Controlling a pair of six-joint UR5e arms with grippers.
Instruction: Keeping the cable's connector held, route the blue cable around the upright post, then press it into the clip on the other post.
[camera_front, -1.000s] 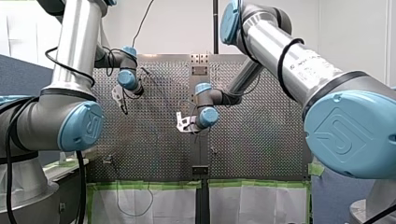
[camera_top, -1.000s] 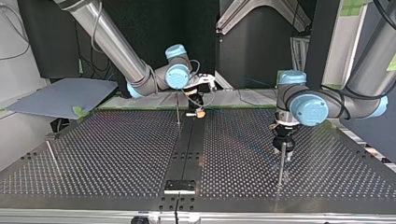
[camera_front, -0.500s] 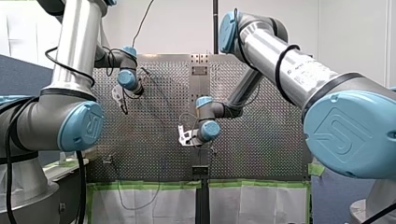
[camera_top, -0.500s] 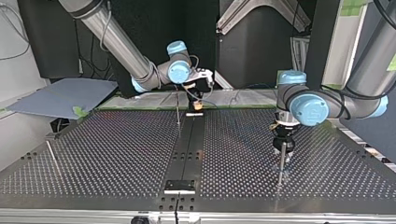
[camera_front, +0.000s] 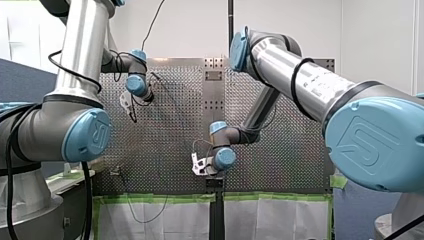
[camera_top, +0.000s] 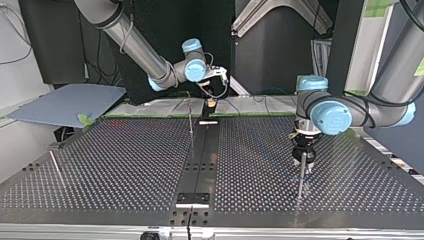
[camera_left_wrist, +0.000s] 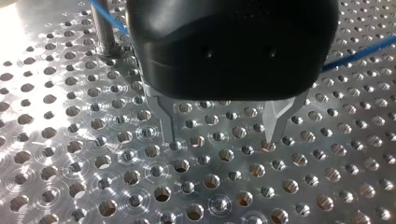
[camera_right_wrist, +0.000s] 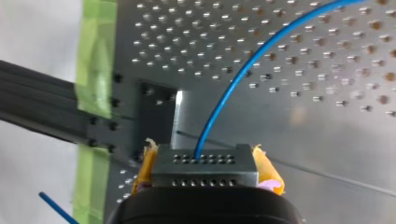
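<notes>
In the right wrist view my right gripper (camera_right_wrist: 205, 161) is shut with its yellow pads (camera_right_wrist: 266, 170) on a grey perforated connector (camera_right_wrist: 205, 167). The blue cable (camera_right_wrist: 233, 79) rises out of the connector and curves away over the plate. In the top view that gripper (camera_top: 212, 103) hangs above the table's far edge, beside a thin upright post (camera_top: 190, 118). My left gripper (camera_left_wrist: 223, 140) stands open just above the plate, nothing between its metal fingers (camera_left_wrist: 167, 122). Behind it the cable (camera_left_wrist: 108, 16) passes a post (camera_left_wrist: 102, 28). In the top view it (camera_top: 303, 161) sits just behind that post (camera_top: 301, 176).
A slanted rod (camera_top: 55, 166) stands at the top view's left. A dark centre strip (camera_top: 200, 155) with a mounting block (camera_top: 192, 200) runs down the perforated table. Green tape (camera_right_wrist: 95, 60) lines the table's edge under my right gripper.
My right arm has carried the connector toward the table's far edge in the top view, downward in the front view. My left arm has not moved.
</notes>
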